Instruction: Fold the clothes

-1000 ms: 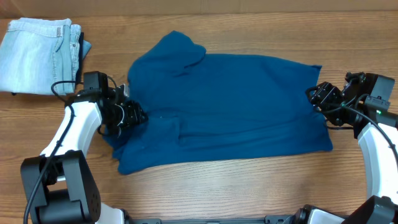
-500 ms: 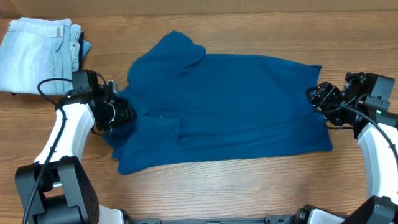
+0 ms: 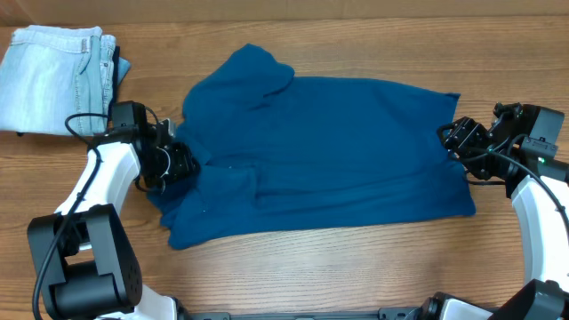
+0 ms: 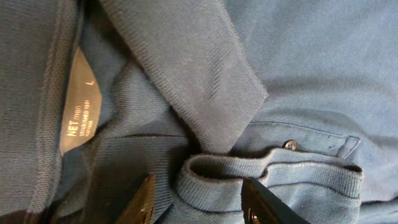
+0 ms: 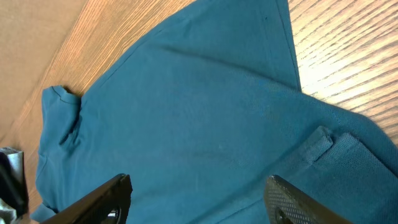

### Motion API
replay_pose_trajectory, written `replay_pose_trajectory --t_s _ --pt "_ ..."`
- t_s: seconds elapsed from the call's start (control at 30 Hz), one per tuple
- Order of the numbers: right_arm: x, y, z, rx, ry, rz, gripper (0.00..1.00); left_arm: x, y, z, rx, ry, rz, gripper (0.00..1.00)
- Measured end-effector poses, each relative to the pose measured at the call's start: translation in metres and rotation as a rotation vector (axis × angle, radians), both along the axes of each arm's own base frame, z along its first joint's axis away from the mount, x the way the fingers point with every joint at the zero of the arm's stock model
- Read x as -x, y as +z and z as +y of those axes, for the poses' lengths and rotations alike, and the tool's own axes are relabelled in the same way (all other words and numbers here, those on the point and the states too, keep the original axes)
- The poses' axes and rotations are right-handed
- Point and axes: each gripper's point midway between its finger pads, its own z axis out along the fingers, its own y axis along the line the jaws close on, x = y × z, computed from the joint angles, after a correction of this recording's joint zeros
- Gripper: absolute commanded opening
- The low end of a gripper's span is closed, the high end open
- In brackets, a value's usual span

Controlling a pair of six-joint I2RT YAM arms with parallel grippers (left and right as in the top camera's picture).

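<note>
Shirt: the teal polo (image 3: 329,151) lies spread on the desk (image 3: 356,276), collar end to the left and hem to the right, not yet folded.
Left pincer (image 4: 196,193): released. Its fingers straddle a rolled fold (image 4: 267,171) of the placket just below the collar (image 4: 186,68), and a gap shows beside one finger, so nothing is pinched.
Why there: the neck is bunched, with the size label (image 4: 81,99) and a button (image 4: 289,145) exposed. This looks like a spot chosen for grabbing fabric and tugging it flat.
Right pincer (image 5: 199,186): released and wide, hovering at the hem edge and grasping nothing. It is probably placed there to hold or lift the far end.
Jeans (image 3: 58,80): folded at the far left corner, apart from the shirt and out of the way.
Stage: early, by my judgement, as the shirt needs smoothing before the first fold.
Risk: a grip on the roll alone may drag the collar askew.
</note>
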Motion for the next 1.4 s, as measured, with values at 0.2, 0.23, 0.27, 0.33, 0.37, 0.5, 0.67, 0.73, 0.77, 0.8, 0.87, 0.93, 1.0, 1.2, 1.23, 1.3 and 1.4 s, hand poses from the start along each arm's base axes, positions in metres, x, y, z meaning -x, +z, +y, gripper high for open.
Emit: replay_pose_trajectory --t_s 0.2,0.23,0.27,0.33,0.37,0.5,0.67,0.73,0.77,0.8,0.87,0.93,1.0,1.2,1.23,1.3,1.4 --pt "0.0 0.0 0.0 0.0 0.0 0.0 0.72 0.0 0.0 -0.005 -0.001 -0.02 -0.002 0.42" --pt "0.0 0.0 0.0 0.0 0.0 0.0 0.72 0.0 0.0 -0.006 -0.002 -0.028 -0.004 0.41" --pt "0.0 0.0 0.0 0.0 0.0 0.0 0.72 0.0 0.0 -0.007 -0.003 -0.034 -0.006 0.4" --pt "0.0 0.0 0.0 -0.001 0.0 0.0 0.72 -0.001 0.0 -0.009 -0.004 -0.042 -0.009 0.37" --pt "0.0 0.0 0.0 0.0 0.0 0.0 0.72 -0.001 0.0 -0.009 -0.005 -0.047 -0.01 0.34" --pt "0.0 0.0 0.0 0.0 0.0 0.0 0.72 -0.001 0.0 -0.01 -0.007 -0.052 -0.011 0.26" --pt "0.0 0.0 0.0 0.0 0.001 0.0 0.71 -0.001 0.0 -0.009 -0.01 -0.051 -0.011 0.09" --pt "0.0 0.0 0.0 -0.001 0.0 0.0 0.71 -0.002 0.0 -0.009 -0.012 -0.054 -0.016 0.04" --pt "0.0 0.0 0.0 0.0 0.0 0.0 0.71 -0.002 0.0 -0.009 -0.011 -0.053 -0.015 0.04" --pt "0.0 0.0 0.0 -0.001 0.001 0.0 0.71 -0.001 0.0 -0.009 -0.012 -0.055 -0.014 0.04" --pt "0.0 0.0 0.0 -0.001 0.0 0.0 0.71 -0.001 0.001 -0.009 -0.011 -0.055 -0.011 0.04" --pt "0.0 0.0 0.0 0.0 0.0 0.0 0.72 -0.002 0.005 -0.009 -0.011 -0.055 -0.008 0.04" --pt "0.0 0.0 0.0 0.0 0.0 0.0 0.71 -0.009 0.014 -0.008 -0.013 -0.055 -0.02 0.04" --pt "0.0 0.0 0.0 -0.001 0.0 0.0 0.71 -0.044 0.055 -0.003 -0.029 -0.055 -0.125 0.04" --pt "0.0 0.0 0.0 0.0 0.001 0.0 0.71 -0.046 0.057 -0.003 -0.03 -0.054 -0.131 0.04" --pt "0.0 0.0 0.0 0.0 0.0 0.0 0.71 -0.045 0.058 -0.002 -0.038 -0.052 -0.125 0.04" --pt "0.0 0.0 0.0 0.0 0.001 0.0 0.71 -0.038 0.054 0.003 -0.067 -0.045 -0.091 0.05"
